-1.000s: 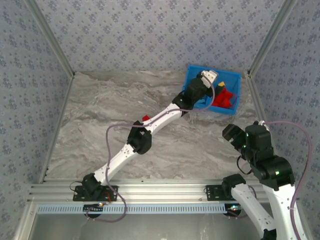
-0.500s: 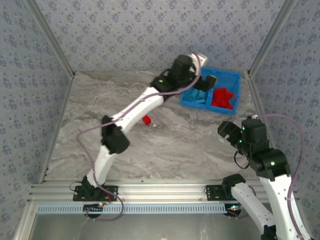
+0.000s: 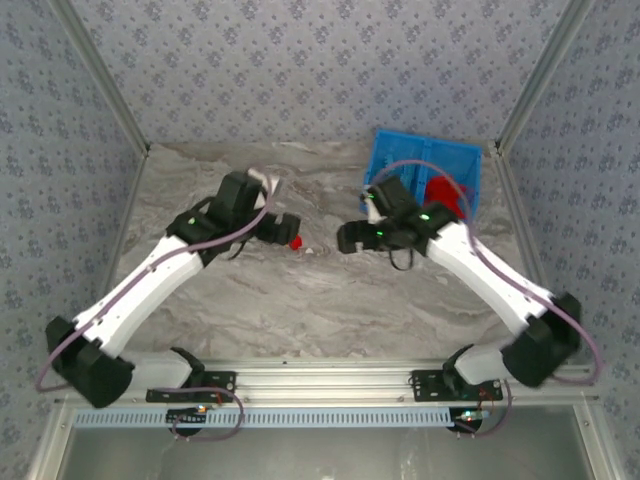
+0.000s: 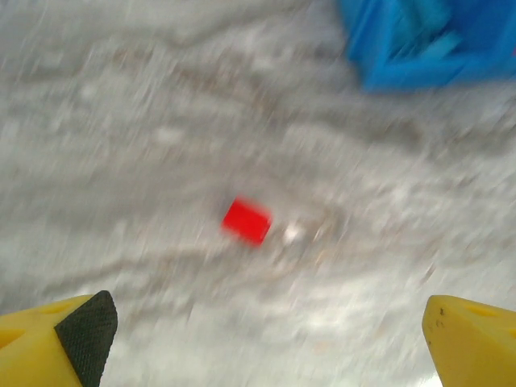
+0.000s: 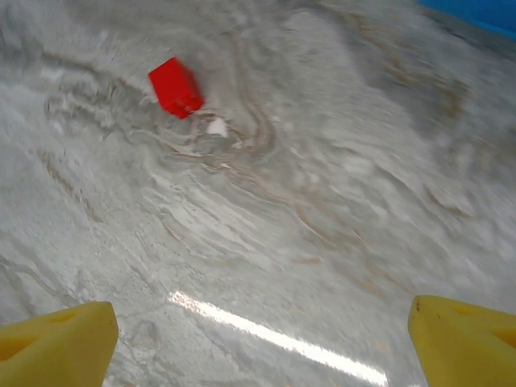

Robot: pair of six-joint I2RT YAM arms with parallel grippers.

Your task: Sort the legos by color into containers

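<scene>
L gripper [image 4: 270, 322] is spread wide w/ nothing in it. It hangs over the marbled grey table [image 3: 330, 300], a bit left of centre. One red lego [image 3: 296, 241] lies loose on the table just right of it, touching neither gripper. L wrist view is blurred: lego sits ahead of the jaws, abt centred betw. them. R gripper [image 5: 266, 322] is also spread wide & empty, pointing left, facing the L gripper across the lego. In R wrist view the lego lies ahead, toward the left side. The blue bin [image 3: 430, 142] stands at far right of the table, well apart from the loose lego. A heap of red legos [image 3: 447, 192] lies in its right compartment. The left compartment is partly hidden by the R arm [image 3: 480, 275].
</scene>
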